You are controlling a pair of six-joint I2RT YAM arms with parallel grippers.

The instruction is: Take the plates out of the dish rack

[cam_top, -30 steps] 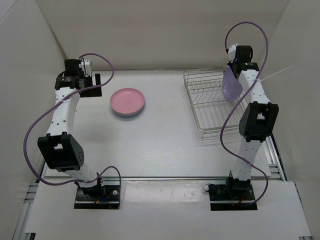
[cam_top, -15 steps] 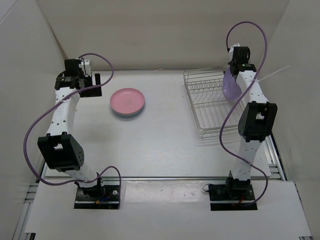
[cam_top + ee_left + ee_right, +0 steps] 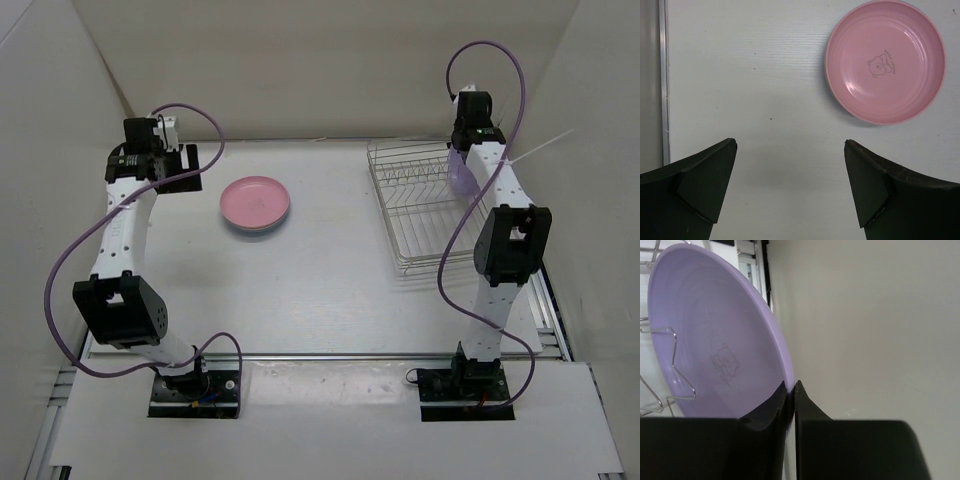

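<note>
My right gripper is shut on the rim of the purple plate, which stands on edge over the back right of the silver wire dish rack; the plate also shows in the top view. The pink plate lies face up on the table's left half, on top of a light blue plate whose rim peeks out beneath; it also shows in the left wrist view. My left gripper is open and empty above the bare table, left of the pink plate. The cream-white plate is not visible.
White walls enclose the table on the left, back and right. The right arm's purple cable loops above the rack. A metal rail runs along the table's left edge.
My right gripper has moved slightly up with the purple plate, now more edge-on. My left wrist has hardly moved.
</note>
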